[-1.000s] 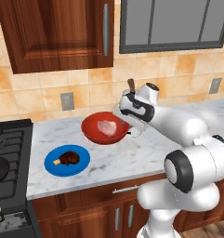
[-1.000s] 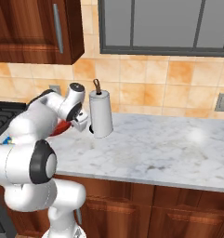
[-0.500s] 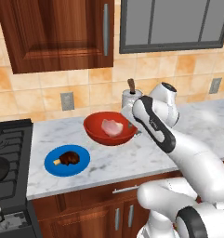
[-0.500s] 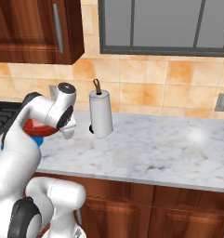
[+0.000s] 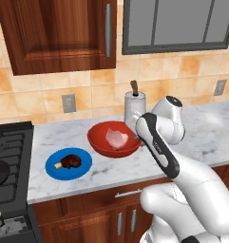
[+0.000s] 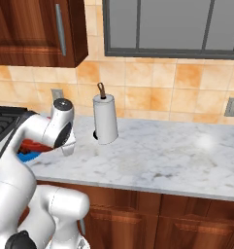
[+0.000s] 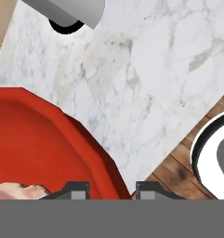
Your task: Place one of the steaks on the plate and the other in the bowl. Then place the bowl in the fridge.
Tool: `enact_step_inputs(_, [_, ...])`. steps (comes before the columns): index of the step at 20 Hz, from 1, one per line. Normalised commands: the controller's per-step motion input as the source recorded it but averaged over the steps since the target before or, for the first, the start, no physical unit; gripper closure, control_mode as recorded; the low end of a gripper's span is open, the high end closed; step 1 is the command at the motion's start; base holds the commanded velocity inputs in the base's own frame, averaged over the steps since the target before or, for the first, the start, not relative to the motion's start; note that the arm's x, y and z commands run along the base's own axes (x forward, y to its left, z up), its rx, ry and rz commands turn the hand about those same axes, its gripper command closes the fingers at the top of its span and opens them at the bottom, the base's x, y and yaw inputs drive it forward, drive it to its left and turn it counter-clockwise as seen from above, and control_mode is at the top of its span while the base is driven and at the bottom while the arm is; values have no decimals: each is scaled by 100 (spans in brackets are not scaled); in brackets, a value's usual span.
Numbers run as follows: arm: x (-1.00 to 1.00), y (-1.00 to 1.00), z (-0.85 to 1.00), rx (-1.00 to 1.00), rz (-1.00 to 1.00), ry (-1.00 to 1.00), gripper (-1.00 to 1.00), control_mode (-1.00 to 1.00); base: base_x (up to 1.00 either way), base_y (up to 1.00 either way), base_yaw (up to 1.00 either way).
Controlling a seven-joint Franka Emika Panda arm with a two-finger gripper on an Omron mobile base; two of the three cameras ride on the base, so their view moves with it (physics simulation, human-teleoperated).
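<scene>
The red bowl (image 5: 100, 140) is held up above the marble counter with the pale pink steak (image 5: 117, 138) lying in it. My gripper (image 7: 112, 189) is shut on the bowl's (image 7: 39, 139) right rim, one fingertip inside and one outside; the pink steak (image 7: 20, 190) shows just beside the inner finger. In the left base view my forearm covers the hand. Left of the bowl, the blue plate (image 5: 54, 166) holds the dark brown steak (image 5: 71, 161). The right base view shows a sliver of the bowl (image 6: 33, 146) and of the plate (image 6: 25, 156) behind my arm. The fridge is out of view.
A paper towel roll (image 5: 135, 107) stands upright just behind the bowl, close to my hand, seen too from the right as the roll (image 6: 105, 119). The black stove (image 5: 9, 147) borders the counter on the left. The counter's front edge (image 7: 150, 172) runs near the gripper.
My arm has swung its elbow forward and over. The bowl has been lifted off the counter and carried a little to the right and toward the counter's front with the gripper on its rim. The plate has stayed put.
</scene>
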Motion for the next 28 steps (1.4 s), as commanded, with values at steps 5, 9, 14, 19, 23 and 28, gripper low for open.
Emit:
enact_step_inputs(5, [-9, 0, 0, 0, 0, 0, 100, 100, -10, 2, 0])
enact_step_inputs(9, [0, 0, 0, 0, 0, 0, 100, 100, -75, 36, 17])
enact_step_inputs(14, [0, 0, 0, 0, 0, 0, 100, 100, -65, 61, 45])
enact_step_inputs(19, [0, 0, 0, 0, 0, 0, 100, 100, -17, 97, 75])
enact_step_inputs(23, [0, 0, 0, 0, 0, 0, 100, 100, 0, 97, 79])
enact_step_inputs(28, [0, 0, 0, 0, 0, 0, 100, 100, 25, 57, 82])
